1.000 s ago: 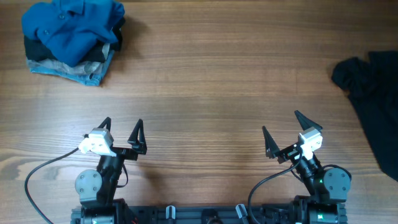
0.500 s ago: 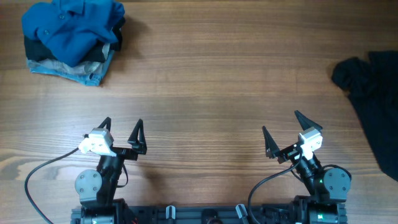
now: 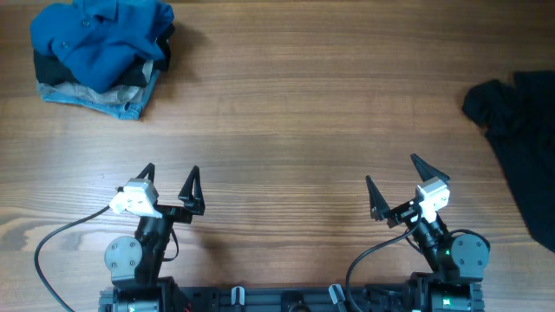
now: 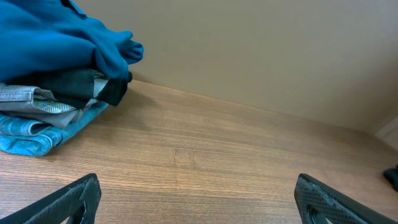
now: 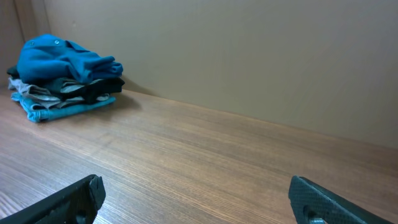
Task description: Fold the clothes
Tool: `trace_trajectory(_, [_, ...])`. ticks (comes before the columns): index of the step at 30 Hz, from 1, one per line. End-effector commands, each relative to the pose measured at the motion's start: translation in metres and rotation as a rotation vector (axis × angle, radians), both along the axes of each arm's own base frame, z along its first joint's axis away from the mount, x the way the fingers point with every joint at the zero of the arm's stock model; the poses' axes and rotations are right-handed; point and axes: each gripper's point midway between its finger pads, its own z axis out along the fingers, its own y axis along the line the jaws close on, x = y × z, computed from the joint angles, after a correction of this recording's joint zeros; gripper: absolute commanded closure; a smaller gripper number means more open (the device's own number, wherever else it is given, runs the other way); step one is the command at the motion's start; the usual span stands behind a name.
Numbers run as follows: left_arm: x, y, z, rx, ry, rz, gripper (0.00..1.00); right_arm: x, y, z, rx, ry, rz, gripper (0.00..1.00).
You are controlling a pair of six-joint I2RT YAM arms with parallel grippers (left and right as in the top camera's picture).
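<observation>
Overhead view of the wooden worktop (image 3: 286, 113). The black T-shirt (image 3: 520, 139) lies crumpled at the far right, partly cut off by the picture's edge. Its long axis runs from the far side toward the near side along that edge, and one rumpled lobe points left toward the worktop's middle. Neck and hem cannot be told apart.

The left gripper (image 3: 169, 173) and right gripper (image 3: 392, 171) sit at the near edge, each arm folded back over its base and the fingers aimed toward the far side. The right gripper is turned slightly, its outer finger reaching farther than its inner one. Both pairs of fingers are spread wide and grasp nothing; both are well apart from the T-shirt.

In the far left corner a bright blue shirt (image 3: 100, 39) tops a pile, with a dark garment (image 4: 81, 84) and a light denim piece (image 3: 95, 98) beneath it.
</observation>
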Motion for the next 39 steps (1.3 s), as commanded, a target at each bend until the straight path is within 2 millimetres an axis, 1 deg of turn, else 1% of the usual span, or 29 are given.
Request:
trace_trajectory(1, [0.0, 0.002, -0.001, 0.0, 0.001, 0.012, 0.0, 0.0, 0.001, 0.0, -0.004, -0.005, 0.002, 0.0])
trace_trajectory(22, [0.0, 0.0, -0.001, -0.001, 0.001, 0.004, 0.0, 0.0, 0.001, 0.0, -0.003, -0.005, 0.003, 0.0])
trace_trajectory(25, [0.0, 0.0, -0.001, -0.002, 0.001, 0.003, 0.0, -0.002, 0.004, 0.0, -0.001, -0.003, 0.026, 0.0])
trace_trajectory(27, [-0.001, -0.005, 0.001, -0.002, -0.009, -0.029, 0.0, -0.003, 0.006, 0.004, 0.046, 0.004, 0.039, 0.0])
trace_trajectory(29, [-0.003, -0.013, 0.01, 0.001, -0.044, -0.074, 0.0, -0.005, 0.009, 0.012, 0.119, 0.008, 0.064, 0.0])
trace_trajectory(30, [-0.005, -0.019, 0.019, 0.005, -0.082, -0.112, 0.0, -0.008, 0.013, 0.018, 0.16, 0.003, 0.094, 0.0])
trace_trajectory(32, [-0.008, -0.024, 0.037, 0.013, -0.142, -0.144, 0.0, -0.012, 0.018, 0.028, 0.195, -0.006, 0.131, 0.0])
trace_trajectory(34, [-0.012, -0.024, 0.054, 0.002, -0.177, -0.142, 0.0, -0.016, 0.02, 0.039, 0.231, -0.006, 0.152, 0.0])
trace_trajectory(36, [-0.015, -0.024, 0.071, 0.007, -0.204, -0.14, 0.0, -0.02, 0.022, 0.053, 0.228, -0.02, 0.162, 0.0])
trace_trajectory(39, [-0.017, -0.021, 0.09, 0.002, -0.183, -0.119, 0.0, -0.02, 0.018, 0.066, 0.236, -0.001, 0.134, 0.0])
